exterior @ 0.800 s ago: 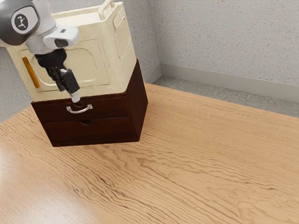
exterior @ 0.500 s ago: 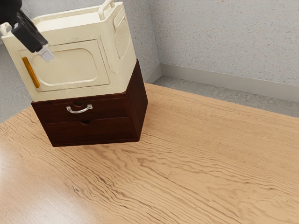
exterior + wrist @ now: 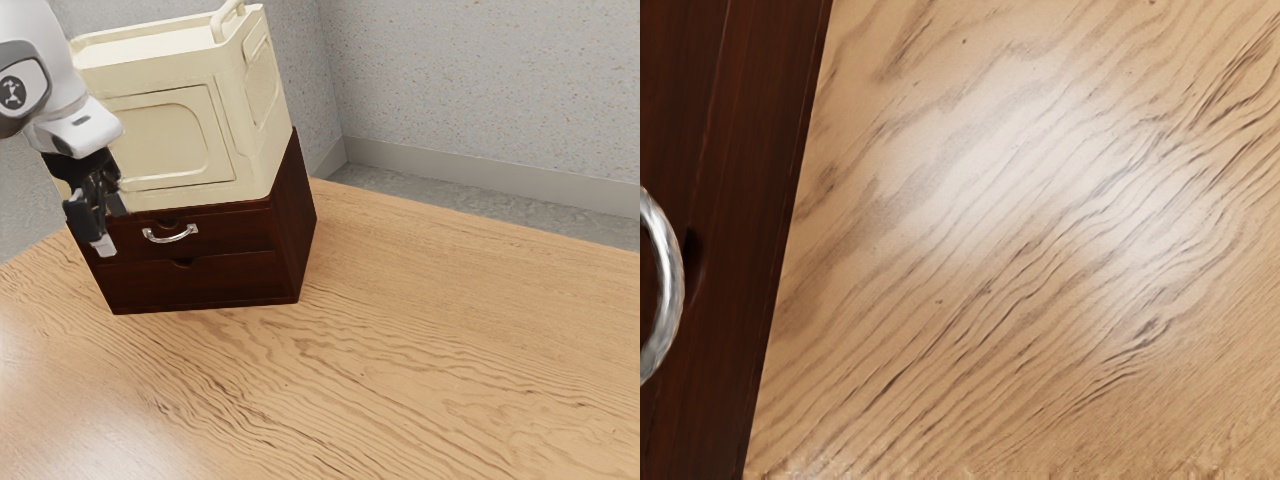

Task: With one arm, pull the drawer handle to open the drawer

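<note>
Hanging spread, my fingers (image 3: 105,242) are apart from the handle (image 3: 168,240), which lies toward the exterior view's right.

Handle (image 3: 674,285) cropped in wrist view, arm (image 3: 42,55) cropped

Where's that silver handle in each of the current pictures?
Exterior view: the handle is on the front of the upper drawer, below the cream box and toward the view's right from the claw.
Wrist view: the handle, partly cut off by the picture's border, is against dark wood, with the pale table beyond the wood's edge.
Shared landmark: the dark drawer unit.
</note>
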Available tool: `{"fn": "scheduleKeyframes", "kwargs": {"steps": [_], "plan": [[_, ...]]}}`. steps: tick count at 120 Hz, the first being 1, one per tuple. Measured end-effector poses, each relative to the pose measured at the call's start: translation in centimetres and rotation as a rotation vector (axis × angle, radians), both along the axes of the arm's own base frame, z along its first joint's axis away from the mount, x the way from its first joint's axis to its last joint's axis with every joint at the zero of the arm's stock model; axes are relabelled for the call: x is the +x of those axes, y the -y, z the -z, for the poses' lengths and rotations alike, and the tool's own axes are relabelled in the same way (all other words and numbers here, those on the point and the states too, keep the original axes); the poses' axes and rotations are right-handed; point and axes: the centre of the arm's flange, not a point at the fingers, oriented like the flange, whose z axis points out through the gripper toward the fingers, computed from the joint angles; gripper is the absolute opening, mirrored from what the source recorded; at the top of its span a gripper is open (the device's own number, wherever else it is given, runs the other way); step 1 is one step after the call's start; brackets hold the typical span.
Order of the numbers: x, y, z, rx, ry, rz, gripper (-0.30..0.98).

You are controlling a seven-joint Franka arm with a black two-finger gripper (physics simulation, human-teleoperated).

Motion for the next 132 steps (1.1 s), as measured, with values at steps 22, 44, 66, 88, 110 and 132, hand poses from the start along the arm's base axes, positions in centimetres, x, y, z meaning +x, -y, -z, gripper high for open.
{"fn": "scheduleKeyframes", "kwargs": {"steps": [22,44,66,88,110,132], "plan": [[-3.7,-1.1,-4.4,0.082,0.086,0.113,0.69],[-11.6,-0.3,-6.6,0.151,0.144,0.207,0.69],[-8.2,-3.2,-0.5,0.196,0.109,0.287,0.69],[-5.4,-2.4,2.7,0.229,0.154,0.334,0.69],[-4.1,-2.1,2.5,0.263,0.217,0.328,0.69],[-2.8,-2.5,3.8,0.287,0.218,0.307,0.69]]}}
